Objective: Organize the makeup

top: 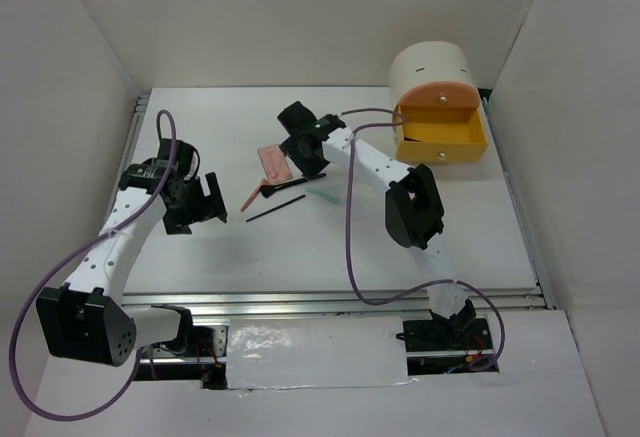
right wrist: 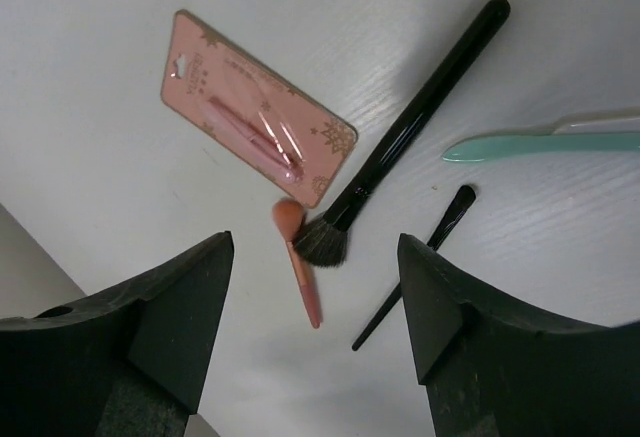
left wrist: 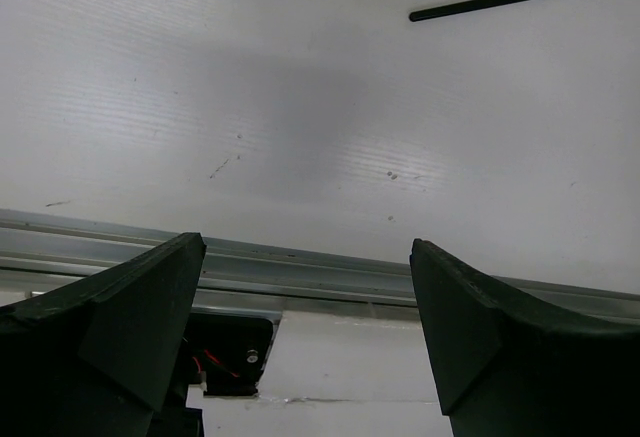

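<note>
Two claws, both released and empty. L claw (top: 197, 202) hangs over bare tabletop (top: 300, 257) nr the left edge, jaws wide, nothing between them. It sits well apart from the makeup.

Next, mid-tabletop, lies a thin black stick (top: 277, 209), alone and slanted, closest item to the L arm. Just past it is the cluster: red brush (right wrist: 298, 262), pink palette (right wrist: 258, 107) flat behind it, and big black brush (right wrist: 410, 132) with its bristles just beside the red brush's head. R claw (right wrist: 315, 247) hovers right over this cluster, jaws apart, gripping nothing. Mint stick (right wrist: 545, 144) lies off to one side, apart from the rest. No silver case in view.

At the far right corner stands the drawer unit (top: 435, 77), its yellow drawer (top: 440, 137) pulled out, prob. the drop spot.

Step in hand, as I judge it: R claw picks one item.
- Best bet is the big brush. Turn the wrist so the jaws cross the handle at mid-length, away from the bristles.
- Come straight down and close gently, else the red brush gets dragged along.
- Lift clear before swinging to the drawer.
- Leave the palette for last: it's flat and hard to pinch.
</note>
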Controlling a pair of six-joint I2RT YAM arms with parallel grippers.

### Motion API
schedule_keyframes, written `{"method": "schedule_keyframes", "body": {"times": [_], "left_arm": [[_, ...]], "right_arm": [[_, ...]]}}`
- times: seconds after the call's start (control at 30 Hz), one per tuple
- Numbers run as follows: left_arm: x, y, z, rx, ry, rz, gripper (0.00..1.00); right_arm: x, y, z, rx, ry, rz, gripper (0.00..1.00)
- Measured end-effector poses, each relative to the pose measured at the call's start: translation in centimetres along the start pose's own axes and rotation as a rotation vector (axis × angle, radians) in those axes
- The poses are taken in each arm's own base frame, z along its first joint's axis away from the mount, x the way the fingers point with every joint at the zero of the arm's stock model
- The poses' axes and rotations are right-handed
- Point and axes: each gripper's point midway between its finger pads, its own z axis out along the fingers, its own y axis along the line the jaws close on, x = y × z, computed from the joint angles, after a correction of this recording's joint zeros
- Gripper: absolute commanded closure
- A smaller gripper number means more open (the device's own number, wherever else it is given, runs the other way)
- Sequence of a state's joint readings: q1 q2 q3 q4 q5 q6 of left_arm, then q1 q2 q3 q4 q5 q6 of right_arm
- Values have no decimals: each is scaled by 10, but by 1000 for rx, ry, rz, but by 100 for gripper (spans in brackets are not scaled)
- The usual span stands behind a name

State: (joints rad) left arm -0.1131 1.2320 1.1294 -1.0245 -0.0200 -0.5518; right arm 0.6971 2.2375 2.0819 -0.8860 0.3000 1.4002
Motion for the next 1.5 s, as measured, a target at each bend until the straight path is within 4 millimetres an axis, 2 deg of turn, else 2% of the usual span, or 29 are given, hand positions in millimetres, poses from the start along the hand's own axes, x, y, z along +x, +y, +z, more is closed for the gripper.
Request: {"method": "schedule_keyframes", "body": {"times": [0.1,0.23,0.43,0.63,1.07,1.5], "left_arm": [[2,1,2,-3,5,3,2],[1,1,-1,2,-7,11,2],[6,5,-2,4,-18,31,1],[11,9,0,-4,-10,39,1],[11,10,0,-4,-15,52,1],[9,12,0,-19,-24,51,0]], "right_arm": [[8,-10,15,42,15,70,32],[15,-24,26,87,23,129,35],[20,-11,42,77,33,191,38],[31,-23,61,121,54,208,42],[32,-38,66,180,93,235,44],[27,-49,77,231,132,258,53]]}}
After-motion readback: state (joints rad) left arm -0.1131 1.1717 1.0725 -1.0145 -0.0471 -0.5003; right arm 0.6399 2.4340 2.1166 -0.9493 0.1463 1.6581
